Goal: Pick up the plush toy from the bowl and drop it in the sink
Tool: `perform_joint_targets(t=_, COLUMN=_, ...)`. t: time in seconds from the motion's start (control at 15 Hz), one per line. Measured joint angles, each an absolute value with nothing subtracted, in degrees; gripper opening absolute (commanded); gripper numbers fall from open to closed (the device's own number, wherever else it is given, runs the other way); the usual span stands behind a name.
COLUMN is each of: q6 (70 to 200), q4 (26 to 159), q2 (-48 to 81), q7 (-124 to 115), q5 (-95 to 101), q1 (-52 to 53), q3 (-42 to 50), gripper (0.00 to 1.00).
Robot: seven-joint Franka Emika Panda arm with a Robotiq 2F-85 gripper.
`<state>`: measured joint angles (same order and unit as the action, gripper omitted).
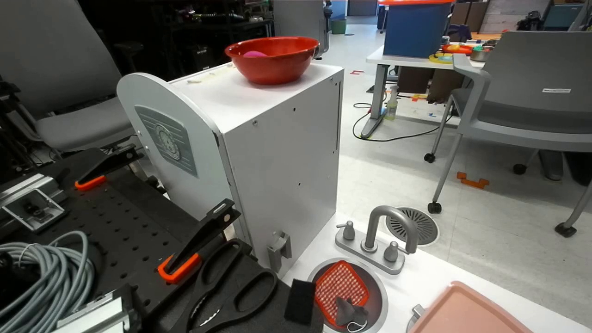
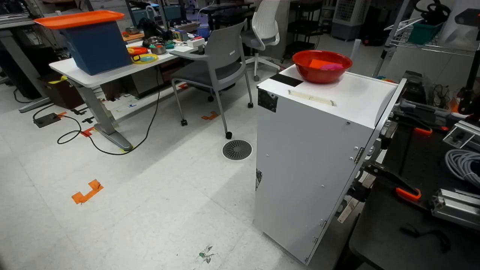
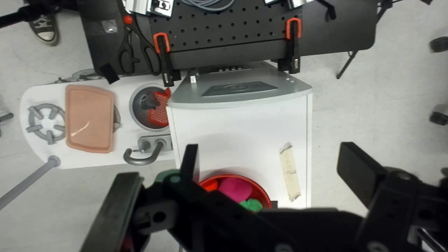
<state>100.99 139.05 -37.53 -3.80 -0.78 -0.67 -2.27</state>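
The plush toy (image 3: 253,205) shows in the wrist view as a small green lump inside the red bowl, partly hidden behind my gripper. The wide red bowl (image 3: 260,191) sits on the white cabinet top and shows in both exterior views (image 1: 277,69) (image 2: 318,76), where the green toy is hidden. My gripper (image 3: 272,159) is wide open and empty, above the cabinet, and shows only in the wrist view. The sink (image 1: 380,296) is a round grey basin holding a red grid piece (image 1: 342,280) and a small grey object (image 1: 349,312); it also shows in the wrist view (image 3: 138,112).
A pink object (image 3: 236,189) and an orange piece share the bowl. The tall white cabinet (image 1: 286,175) rises beside the sink. A grey faucet (image 1: 393,217) arches at the sink's edge. A pink tray (image 3: 89,119) lies on the counter. A black table with clamps (image 3: 227,35) adjoins the cabinet.
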Motion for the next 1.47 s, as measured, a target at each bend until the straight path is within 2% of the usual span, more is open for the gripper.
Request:
perform_joint_targets(t=0.27, q6=100.98, q4=139.61, q2=-37.72, q7=-5.11, q5=5.29, q1=-0.74, q3=-4.18, gripper=1.00)
perform_joint_targets(t=1.47, q6=101.28, q4=139.94, q2=-37.69, q7=-4.99, q5=5.31, q1=-1.24, q3=-2.57, gripper=1.00)
